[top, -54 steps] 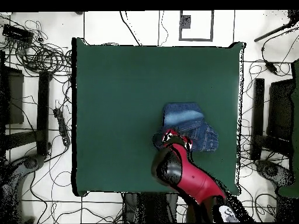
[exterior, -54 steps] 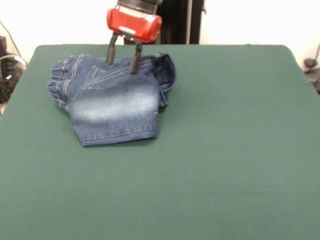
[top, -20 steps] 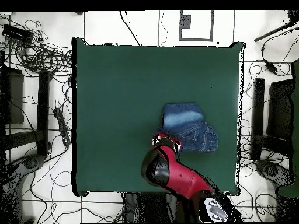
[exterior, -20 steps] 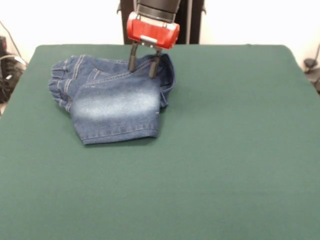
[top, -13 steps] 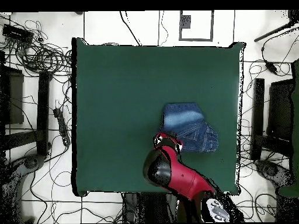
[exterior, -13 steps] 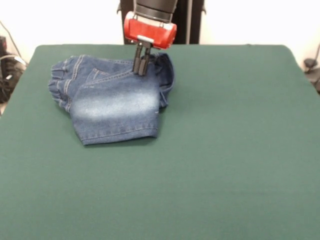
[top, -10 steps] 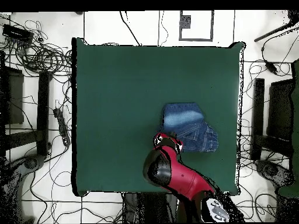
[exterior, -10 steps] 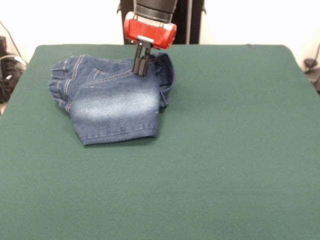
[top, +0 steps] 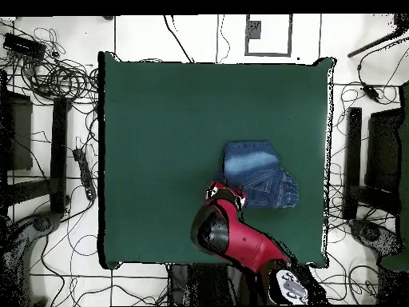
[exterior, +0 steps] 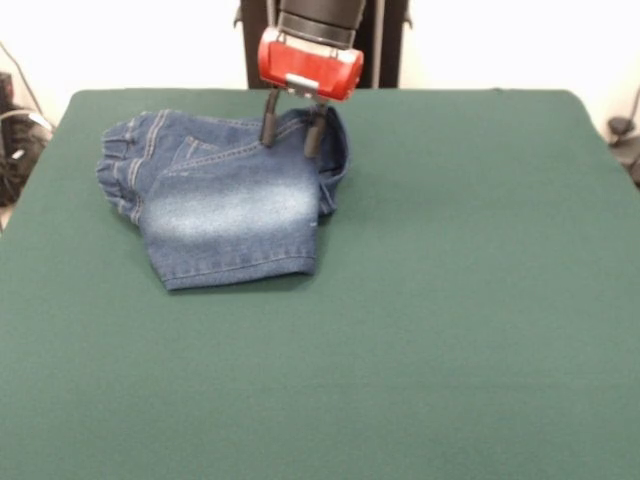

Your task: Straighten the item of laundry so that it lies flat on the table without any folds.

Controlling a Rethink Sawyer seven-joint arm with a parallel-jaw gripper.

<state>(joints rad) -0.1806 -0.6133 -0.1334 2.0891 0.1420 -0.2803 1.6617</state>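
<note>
The green felt-covered table (exterior: pixel 450 300) spreads wide around the claw, most of its cloth lying bare to the claw's near side in the front view. The child-size blue denim jeans (exterior: pixel 225 205) lie folded over on it, directly under and in front of the claw, with the faded whitish patch uppermost and the gathered waistband bunched off to one side. The claw (exterior: pixel 290 132), below its red housing, has its two dark fingers (exterior: pixel 268 128) spread apart, tips down at the far edge of the jeans, holding nothing.
</note>
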